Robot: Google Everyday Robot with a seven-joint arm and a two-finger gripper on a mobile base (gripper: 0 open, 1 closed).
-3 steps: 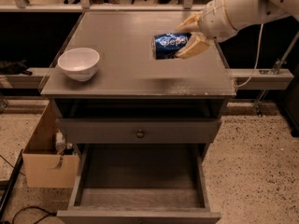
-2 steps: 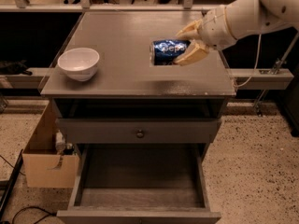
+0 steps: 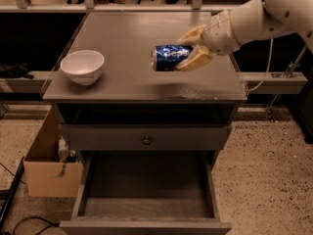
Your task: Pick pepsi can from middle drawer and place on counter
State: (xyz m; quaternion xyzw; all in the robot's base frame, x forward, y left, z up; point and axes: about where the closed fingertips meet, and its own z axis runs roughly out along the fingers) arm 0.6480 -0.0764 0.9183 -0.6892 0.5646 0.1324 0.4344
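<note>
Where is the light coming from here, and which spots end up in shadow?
Camera view: light seems to fall from above, leaving a soft sheen on the counter; a darker patch, likely shadow, lies on it in front of the pepsi can, held on its side by the gripper at the picture's right; the open middle drawer looks dim.

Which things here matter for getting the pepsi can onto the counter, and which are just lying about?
Part of the job:
pepsi can, on its side in the grip
gripper, closed around the can over the right side of the counter
counter
middle drawer, pulled open, floor bare

Just lying about:
white bowl, on the left of the counter
cardboard box, on the floor beside the cabinet
</note>
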